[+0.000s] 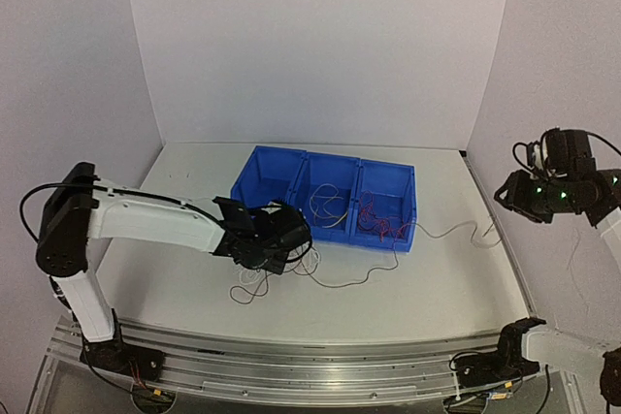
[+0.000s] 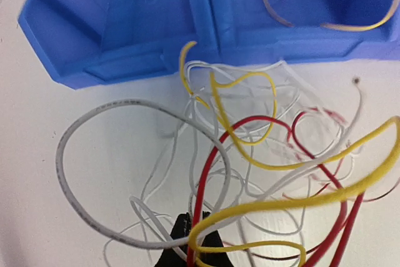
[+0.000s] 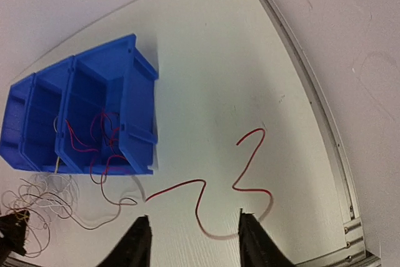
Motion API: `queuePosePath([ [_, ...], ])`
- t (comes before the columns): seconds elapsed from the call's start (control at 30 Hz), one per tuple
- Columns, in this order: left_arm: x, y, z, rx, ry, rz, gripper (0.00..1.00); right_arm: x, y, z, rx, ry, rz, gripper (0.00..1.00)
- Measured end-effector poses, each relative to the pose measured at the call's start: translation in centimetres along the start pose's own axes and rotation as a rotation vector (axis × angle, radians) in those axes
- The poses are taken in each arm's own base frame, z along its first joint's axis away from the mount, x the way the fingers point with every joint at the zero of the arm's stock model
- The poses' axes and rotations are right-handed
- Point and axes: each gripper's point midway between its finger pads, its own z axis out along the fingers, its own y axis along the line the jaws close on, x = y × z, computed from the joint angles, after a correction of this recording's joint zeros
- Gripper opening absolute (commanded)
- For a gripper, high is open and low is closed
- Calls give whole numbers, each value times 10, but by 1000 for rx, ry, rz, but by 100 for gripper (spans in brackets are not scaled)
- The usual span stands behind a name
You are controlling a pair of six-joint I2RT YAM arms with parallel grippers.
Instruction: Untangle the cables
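A white table (image 1: pixel 437 278) carries a blue three-compartment bin (image 1: pixel 254 176), with yellow wires (image 1: pixel 330 206) lying in its middle compartment and red wires (image 1: pixel 378 225) in the right one. Just in front of the bin's left end, the left gripper (image 2: pixel 194 242) is pinched closed on the cables (image 2: pixel 250 154), a knot of white, yellow and red loops spreading toward the bin wall. The right gripper (image 3: pixel 195 242) hangs high at the table's right edge, fingers apart and empty, above a lone red wire (image 3: pixel 187 184).

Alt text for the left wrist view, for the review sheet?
A loose tangle of white, yellow and red cables spreads over the white table before blue bins. At the bottom edge, the left gripper is pinched shut on a few strands.
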Motion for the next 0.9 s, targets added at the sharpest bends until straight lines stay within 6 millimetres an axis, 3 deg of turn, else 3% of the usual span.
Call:
queuePosePath([
  [0.03, -10, -2, -14, 41, -30, -6, 0, 12, -4, 3, 1, 29, 2, 80],
  [0.17, -55, -4, -74, 213, -175, -32, 0, 37, 6, 4, -93, 93, -13, 83],
  [0.27, -81, -1, -117, 334, -273, -42, 0, 44, 33, 5, -254, 107, -54, 83],
  [0.4, -99, 1, -153, 429, -343, -40, 0, 67, 83, 7, -513, 125, -201, 83],
  [0.6, -119, -2, -180, 498, -379, -63, 0, 148, 183, -2, -878, 205, -640, 76],
  [0.7, -124, -1, -187, 509, -379, -90, 0, 197, 226, 8, -955, 256, -856, 73],
  [0.8, -123, 1, -186, 506, -365, -113, 0, 235, 248, 22, -984, 281, -973, 73],
  [0.9, -120, 1, -184, 504, -348, -130, 0, 247, 262, 28, -1002, 229, -1021, 71],
])
